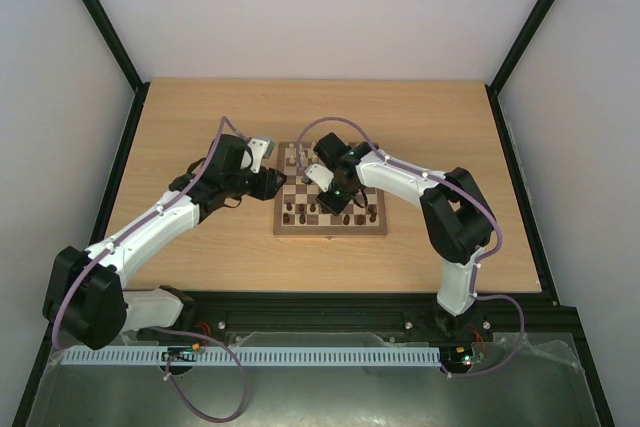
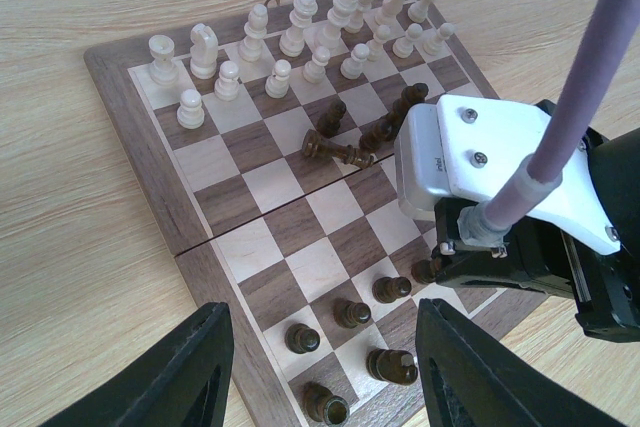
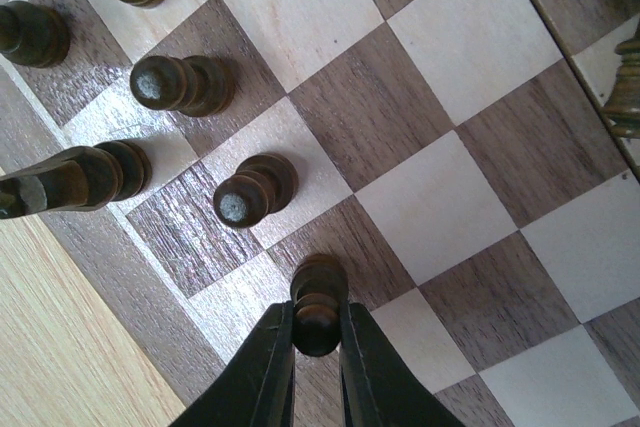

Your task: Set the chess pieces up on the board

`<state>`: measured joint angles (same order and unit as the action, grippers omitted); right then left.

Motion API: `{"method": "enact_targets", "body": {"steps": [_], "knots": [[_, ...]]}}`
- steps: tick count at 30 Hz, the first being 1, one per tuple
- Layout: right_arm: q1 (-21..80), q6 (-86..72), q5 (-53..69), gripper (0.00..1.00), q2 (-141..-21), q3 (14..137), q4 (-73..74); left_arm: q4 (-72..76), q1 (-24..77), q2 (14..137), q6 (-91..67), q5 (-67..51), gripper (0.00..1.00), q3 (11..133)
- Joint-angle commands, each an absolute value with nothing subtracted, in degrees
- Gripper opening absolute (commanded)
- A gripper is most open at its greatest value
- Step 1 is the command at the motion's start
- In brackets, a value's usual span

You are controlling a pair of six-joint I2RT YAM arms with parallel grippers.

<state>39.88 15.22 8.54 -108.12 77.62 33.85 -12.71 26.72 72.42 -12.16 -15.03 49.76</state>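
Right wrist view: the right gripper [image 3: 318, 335] is pressed together on the upper part of a dark piece [image 3: 319, 297] at the bottom centre of the frame, 1 finger on each side of it. The piece stands upright, its base on the board [image 3: 440, 207] close to the rim. 5 other dark pieces [image 3: 255, 190] sit on squares in the upper left of that frame, apart from the gripped one. Left wrist view: the left gripper [image 2: 322, 357] is spread at the bottom of the frame, nothing between its fingers, hanging above the near end of the board. Cream pieces [image 2: 290, 47] stand in 2 rows at the top of the frame, on the far end of the board. A loose cluster of dark pieces [image 2: 338, 151] occupies the centre of the board, at least 1 lying on its side. Top external view: the board [image 1: 330, 230] lies at the centre of the tabletop [image 1: 200, 112], the right gripper over its middle, the left gripper at its left edge.
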Motion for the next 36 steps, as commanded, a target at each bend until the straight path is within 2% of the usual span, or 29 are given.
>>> {"method": "enact_targets", "body": {"steps": [1, 6, 10, 15, 25, 30, 36], "knots": [[40.41, 15.25, 8.26, 0.15, -109.21, 78.4, 37.15, -12.15, 26.78, 72.06, -11.91, -15.38, 0.51, 49.75], [40.29, 14.65, 8.01, 0.28, -107.46, 79.37, 37.77, -12.04, 26.81, 72.3, -11.95, -15.33, 0.51, 49.75], [38.4, 14.68, 9.68, 0.33, -104.84, 80.26, 39.19, -11.95, 26.76, 72.64, -12.06, -15.59, 0.51, 49.74], [33.51, 14.04, 12.78, 0.33, -102.67, 82.19, 40.72, -11.7, 26.81, 73.53, -12.3, -16.33, 0.51, 49.83], [28.48, 10.73, 6.39, 0.28, -104.0, 83.78, 35.55, -11.54, 26.78, 74.91, -12.74, -16.95, 0.51, 49.83], [28.48, 10.62, 5.55, 0.38, -107.05, 86.18, 34.25, -11.6, 26.81, 75.66, -12.62, -16.79, 0.51, 50.03], [28.48, 10.5, 6.04, 0.41, -111.21, 90.36, 34.3, -11.78, 26.8, 75.85, -12.56, -16.51, 0.51, 50.1]]}}
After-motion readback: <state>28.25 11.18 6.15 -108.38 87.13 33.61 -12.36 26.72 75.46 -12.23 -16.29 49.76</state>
